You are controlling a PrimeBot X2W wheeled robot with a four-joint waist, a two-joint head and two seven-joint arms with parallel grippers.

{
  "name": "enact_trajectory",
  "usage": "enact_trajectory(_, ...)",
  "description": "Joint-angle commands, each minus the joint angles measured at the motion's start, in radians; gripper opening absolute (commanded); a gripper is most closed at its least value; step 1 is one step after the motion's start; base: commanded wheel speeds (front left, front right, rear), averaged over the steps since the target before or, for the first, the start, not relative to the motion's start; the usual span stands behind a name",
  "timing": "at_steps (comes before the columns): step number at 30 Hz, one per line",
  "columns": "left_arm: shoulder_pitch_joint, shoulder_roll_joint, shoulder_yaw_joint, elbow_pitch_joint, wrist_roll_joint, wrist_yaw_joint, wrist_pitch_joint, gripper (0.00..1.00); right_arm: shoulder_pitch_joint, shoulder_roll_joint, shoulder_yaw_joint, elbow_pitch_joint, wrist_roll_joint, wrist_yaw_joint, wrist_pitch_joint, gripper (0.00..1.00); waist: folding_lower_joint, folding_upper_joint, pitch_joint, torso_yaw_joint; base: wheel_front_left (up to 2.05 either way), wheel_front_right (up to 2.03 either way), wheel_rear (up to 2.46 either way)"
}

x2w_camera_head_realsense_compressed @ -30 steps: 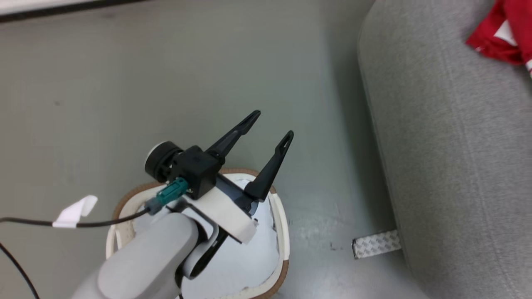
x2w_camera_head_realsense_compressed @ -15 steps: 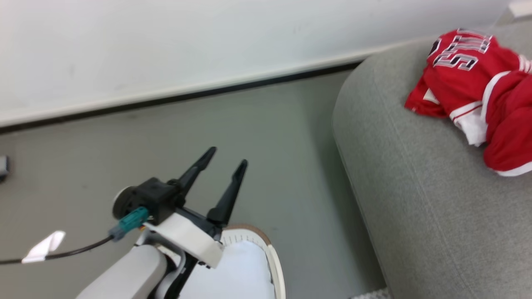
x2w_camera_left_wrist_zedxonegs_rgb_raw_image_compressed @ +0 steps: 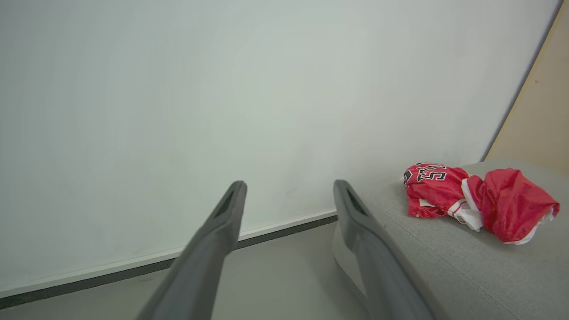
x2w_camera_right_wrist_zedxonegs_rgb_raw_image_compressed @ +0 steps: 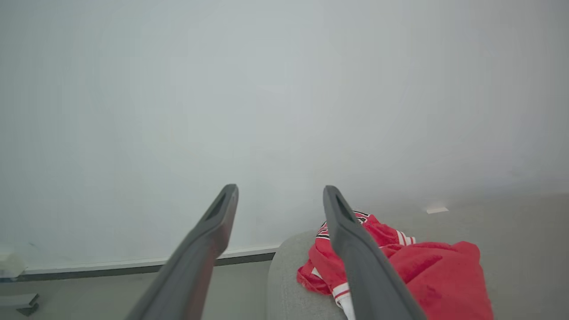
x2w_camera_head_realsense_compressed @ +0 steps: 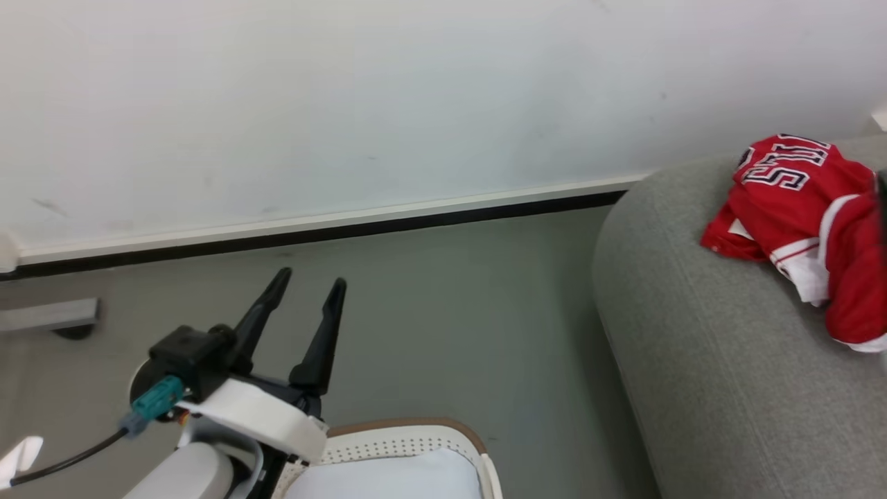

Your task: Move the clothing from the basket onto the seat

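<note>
The clothing (x2w_camera_head_realsense_compressed: 797, 194), a red jersey with block lettering bunched against a plain red piece, lies in a heap on the grey seat (x2w_camera_head_realsense_compressed: 693, 360). The left wrist view shows the clothing (x2w_camera_left_wrist_zedxonegs_rgb_raw_image_compressed: 471, 200) on the seat (x2w_camera_left_wrist_zedxonegs_rgb_raw_image_compressed: 444, 271), far off to the right. My right gripper (x2w_camera_right_wrist_zedxonegs_rgb_raw_image_compressed: 281, 190) hovers open above the clothing (x2w_camera_right_wrist_zedxonegs_rgb_raw_image_compressed: 409, 271), with nothing between its fingers and the seat (x2w_camera_right_wrist_zedxonegs_rgb_raw_image_compressed: 289, 280) below. Over the white basket (x2w_camera_head_realsense_compressed: 416, 424) at the bottom edge, my left gripper (x2w_camera_head_realsense_compressed: 310, 279) is open and empty, its fingers (x2w_camera_left_wrist_zedxonegs_rgb_raw_image_compressed: 222, 222) pointing at the wall. The basket's inside shows white.
A white wall (x2w_camera_head_realsense_compressed: 416, 104) with a black baseboard (x2w_camera_head_realsense_compressed: 388, 223) stands behind the grey floor (x2w_camera_head_realsense_compressed: 450, 312) between basket and seat. A grey metal foot (x2w_camera_head_realsense_compressed: 48, 315) sits at the far left. A black cable (x2w_camera_head_realsense_compressed: 62, 461) trails from my left wrist.
The head camera has tilted up, bringing the wall into the picture and sliding the basket to the bottom edge. The left gripper stays open over the basket, and the clothing lies on the seat throughout.
</note>
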Motion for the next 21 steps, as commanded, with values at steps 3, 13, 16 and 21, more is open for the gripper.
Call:
enact_trajectory(3,0.042,0.015,0.017,-0.003,0.0,0.015,-0.004,1.0,0.095,0.036,0.068,-0.051,-0.014,-0.003,-0.103,1.0,0.0003,0.0,-0.018,0.033,0.0,0.0,0.0)
enact_trajectory(13,0.181,-0.03,0.173,-0.016,-0.003,0.039,-0.005,1.0,0.273,0.19,0.203,0.007,0.019,-0.002,-0.434,1.0,0.0003,0.0,-0.028,0.092,0.0,0.0,0.0)
enact_trajectory(16,0.228,-0.062,0.248,-0.018,0.016,0.028,-0.005,1.0,0.305,0.197,0.241,0.044,-0.004,-0.002,-0.491,1.0,0.0003,0.0,-0.031,0.093,0.0,0.0,0.0)
enact_trajectory(21,0.324,-0.13,0.367,-0.009,0.063,-0.003,-0.006,1.0,0.311,0.198,0.302,0.111,-0.039,-0.002,-0.564,1.0,0.0003,0.0,-0.044,0.084,0.0,0.0,0.0)
